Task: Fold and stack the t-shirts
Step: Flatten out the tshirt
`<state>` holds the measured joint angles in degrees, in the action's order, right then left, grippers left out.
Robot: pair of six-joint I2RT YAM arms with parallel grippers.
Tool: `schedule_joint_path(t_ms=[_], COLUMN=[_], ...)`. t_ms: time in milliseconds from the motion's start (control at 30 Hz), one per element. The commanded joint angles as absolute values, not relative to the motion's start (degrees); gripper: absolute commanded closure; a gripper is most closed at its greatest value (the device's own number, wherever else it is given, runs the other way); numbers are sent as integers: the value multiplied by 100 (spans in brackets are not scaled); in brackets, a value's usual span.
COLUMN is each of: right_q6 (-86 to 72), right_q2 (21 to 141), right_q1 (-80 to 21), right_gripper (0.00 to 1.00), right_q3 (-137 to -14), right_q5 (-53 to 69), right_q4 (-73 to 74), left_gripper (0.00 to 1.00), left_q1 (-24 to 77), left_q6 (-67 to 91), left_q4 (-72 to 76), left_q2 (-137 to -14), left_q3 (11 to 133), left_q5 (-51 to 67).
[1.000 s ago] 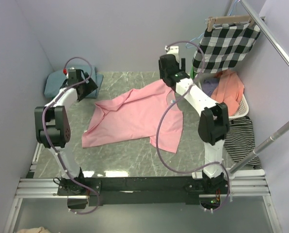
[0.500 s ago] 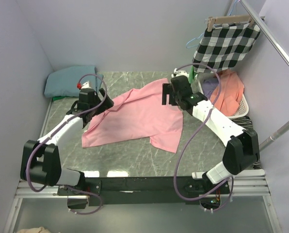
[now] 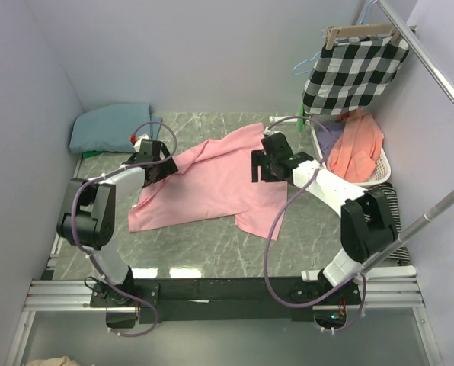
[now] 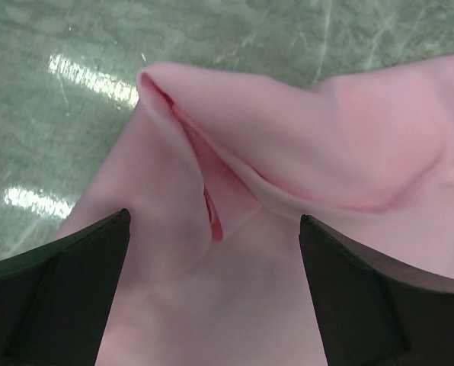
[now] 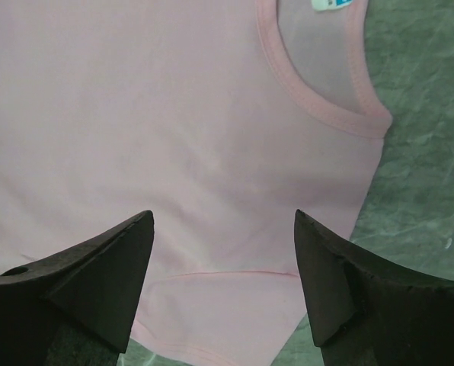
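Pink t-shirt (image 3: 212, 187) lies rumpled just left of the basket (image 3: 381, 174). Left gripper (image 4: 213, 221), over its fold far from the basket, and right gripper (image 5: 222, 217), on the side nearest the basket, both stand wide open, empty. Spreading seems in hand; next, each should pinch an edge and pull flat.

Pink shirt (image 3: 212, 183) on a grey-green table (image 3: 196, 248).
The pink shirt is plain, its neckband (image 5: 311, 91) a deeper pink, its label (image 5: 330, 4) blue. The teal shirt (image 3: 109, 128) is plain too. The table is veined pale. The hung cloth (image 3: 355, 70) is black-and-white checked, the garment (image 3: 394, 206) striped the same; the basket (image 3: 381, 169) white, with orange cloth (image 3: 358, 145) in it. Arms (image 3: 326, 187) white and black, cables (image 3: 265, 255) purple.
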<state>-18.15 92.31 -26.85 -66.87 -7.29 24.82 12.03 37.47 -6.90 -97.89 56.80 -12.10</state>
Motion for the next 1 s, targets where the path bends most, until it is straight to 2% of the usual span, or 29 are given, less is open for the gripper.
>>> schedule_joint_path(t_ms=[0, 33, 133, 233, 300, 333, 367, 500, 633, 867, 967], right_q6=[-1749, -1732, -1714, -1688, -1670, -1670, -1661, -1644, -1617, -1679, -1688], right_q2=[9492, 9544, 9598, 9598, 9598, 9615, 9624, 9598, 9536, 9396, 9430], right_q1=[-2663, -2672, -2672, -2672, -2663, -2663, -2663, -2672, -2654, -2532, -2356], right_gripper=[23, 25, 28, 30, 30, 31, 31, 32, 33, 35, 38], right_q3=[-6996, -7031, -7005, -6935, -6908, -6891, -6882, -6847, -6768, -6574, -6522], right_q5=[-589, -580, -554, -571, -571, -571, -563, -580, -650, -826, -669], right_q4=[2320, 2329, 2312, 2294, 2276, 2276, 2268, 2276, 2268, 2189, 2188], left_gripper=[6, 15, 33, 42, 53, 63, 69, 88, 99, 99, 99], left_q1=[1195, 1204, 1204, 1195, 1195, 1195, 1195, 1195, 1187, 923, 485], left_q6=[3639, 3630, 3604, 3533, 3498, 3489, 3481, 3454, 3428, 3366, 3401], left_q4=[-633, -711, -844, -966, -1011, -1011, -1011, -1090, -1116, -1590, -1731], left_q2=[-10107, -10177, -10257, -10187, -10125, -10108, -10116, -10292, -10415, -10108, -9906], left_q3=[6204, 6266, 6398, 6398, 6346, 6337, 6311, 6381, 6442, 7214, 7558], left_q5=[-1529, -1538, -1687, -1845, -1889, -1907, -1907, -1916, -1925, -1670, -1451])
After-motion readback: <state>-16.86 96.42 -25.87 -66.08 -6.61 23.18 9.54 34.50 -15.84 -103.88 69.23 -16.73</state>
